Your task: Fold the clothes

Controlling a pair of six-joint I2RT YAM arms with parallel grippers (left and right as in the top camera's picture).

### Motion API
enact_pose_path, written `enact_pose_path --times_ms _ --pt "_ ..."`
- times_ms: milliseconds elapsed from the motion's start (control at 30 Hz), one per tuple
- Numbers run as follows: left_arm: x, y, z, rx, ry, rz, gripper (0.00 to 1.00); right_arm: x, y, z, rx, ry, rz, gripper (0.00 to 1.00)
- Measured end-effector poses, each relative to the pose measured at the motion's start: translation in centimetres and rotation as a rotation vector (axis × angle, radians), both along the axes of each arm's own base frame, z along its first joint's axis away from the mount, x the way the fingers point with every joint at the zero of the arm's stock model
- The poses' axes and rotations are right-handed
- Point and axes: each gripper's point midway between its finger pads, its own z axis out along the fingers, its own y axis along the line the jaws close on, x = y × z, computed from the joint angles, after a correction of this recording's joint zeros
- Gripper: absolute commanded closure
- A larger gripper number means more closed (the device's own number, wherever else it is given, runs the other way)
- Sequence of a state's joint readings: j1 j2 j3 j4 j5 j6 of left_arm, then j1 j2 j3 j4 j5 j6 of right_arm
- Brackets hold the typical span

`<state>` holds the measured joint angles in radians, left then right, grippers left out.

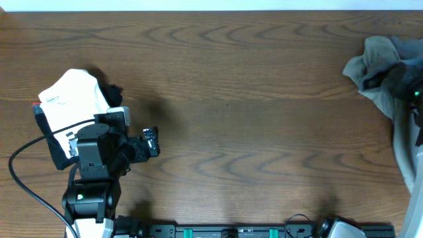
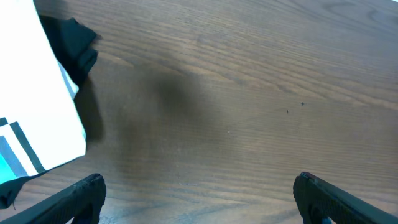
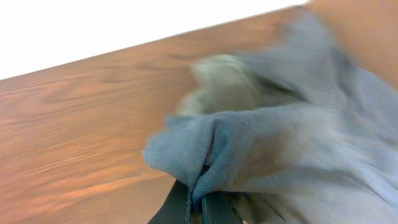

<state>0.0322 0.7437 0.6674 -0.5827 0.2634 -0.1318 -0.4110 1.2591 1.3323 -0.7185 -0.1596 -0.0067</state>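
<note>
Crumpled grey-khaki cotton clothes (image 1: pixel 378 66) at the brown wooden table (image 1: pixel 231 99), far right.
Right gripper (image 3: pixel 196 202) clenched on a fabric fold; left gripper (image 2: pixel 199 186) spread wide, released.

Far right edge of the table (image 1: pixel 231 99), upper corner in the overhead view: the clothes (image 1: pixel 378 69), soft grey-khaki cloth, unfolded and bunched in a crumpled heap with loose lobes spilling toward the table's middle. Right wrist view, blurred: the same cloth reads as blue-grey cotton in thick rumpled folds, a paler khaki lump behind, bare wood to its left. One rounded fold at the front is pinched between the closed fingers of the right gripper (image 3: pixel 194 204); waistband, legs and seams cannot be made out.
</note>
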Motion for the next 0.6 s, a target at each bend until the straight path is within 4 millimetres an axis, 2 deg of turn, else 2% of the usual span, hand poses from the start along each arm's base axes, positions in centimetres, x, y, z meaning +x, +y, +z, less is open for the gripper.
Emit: enact_pose_path --times_ms 67,100,200,233,300,400,500,600 --pt "0.0 0.0 0.0 0.000 0.000 0.000 0.02 0.5 4.0 1.0 0.022 -0.040 0.184 0.99" --pt "0.0 0.0 0.0 0.000 0.000 0.000 0.02 0.4 6.9 1.4 0.025 -0.056 0.308 0.98" --pt "0.0 0.0 0.0 0.000 0.000 0.000 0.02 -1.4 15.1 1.6 0.004 -0.042 0.628 0.99" --pt "0.0 0.0 0.0 0.000 0.000 0.000 0.02 -1.9 16.2 1.4 -0.003 -0.033 0.670 0.99" --pt "0.0 0.0 0.0 0.000 0.000 0.000 0.02 -3.3 19.6 0.1 -0.022 0.027 0.795 0.99" --pt "0.0 0.0 0.0 0.000 0.000 0.000 0.02 -4.1 23.4 -2.0 -0.034 0.106 0.934 0.99" --pt "0.0 0.0 0.0 0.000 0.000 0.000 0.02 -3.8 26.2 -4.8 -0.030 0.192 1.019 0.99" --pt "0.0 0.0 0.0 0.000 0.000 0.000 0.02 -2.7 28.2 -7.8 -0.025 0.263 1.058 0.99"
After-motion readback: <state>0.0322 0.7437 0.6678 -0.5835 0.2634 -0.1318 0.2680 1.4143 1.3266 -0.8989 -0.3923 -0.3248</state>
